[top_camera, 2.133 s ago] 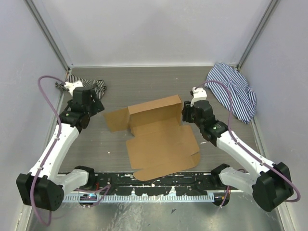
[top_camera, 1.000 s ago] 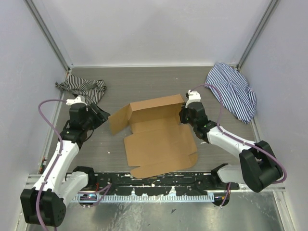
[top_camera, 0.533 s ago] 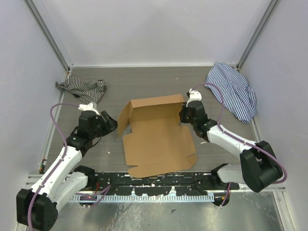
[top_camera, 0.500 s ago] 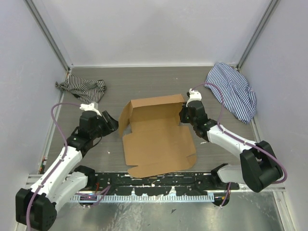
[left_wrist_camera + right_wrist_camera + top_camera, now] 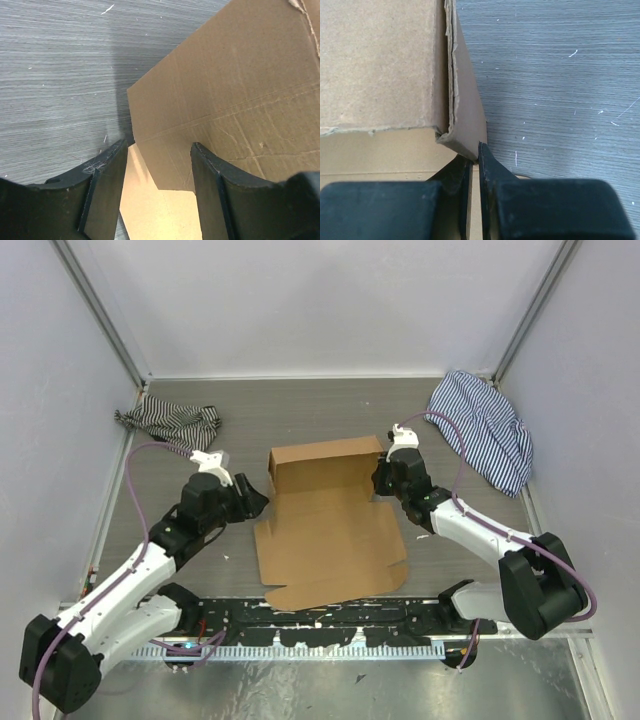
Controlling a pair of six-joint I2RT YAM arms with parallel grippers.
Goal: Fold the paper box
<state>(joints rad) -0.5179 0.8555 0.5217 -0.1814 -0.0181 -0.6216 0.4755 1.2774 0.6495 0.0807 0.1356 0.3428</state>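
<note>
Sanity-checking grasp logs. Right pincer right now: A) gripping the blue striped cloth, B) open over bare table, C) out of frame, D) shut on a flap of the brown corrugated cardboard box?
D: in the right wrist view the right pincer has its fingers closed tight on the upright side flap of the brown corrugated cardboard box.

No legible text or labels

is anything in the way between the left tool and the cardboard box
Nothing visible is. The open left tool is right at the left flap of the paper box, with the flap's edge showing between its fingers. The right tool is shut on the box's right corner.
</note>
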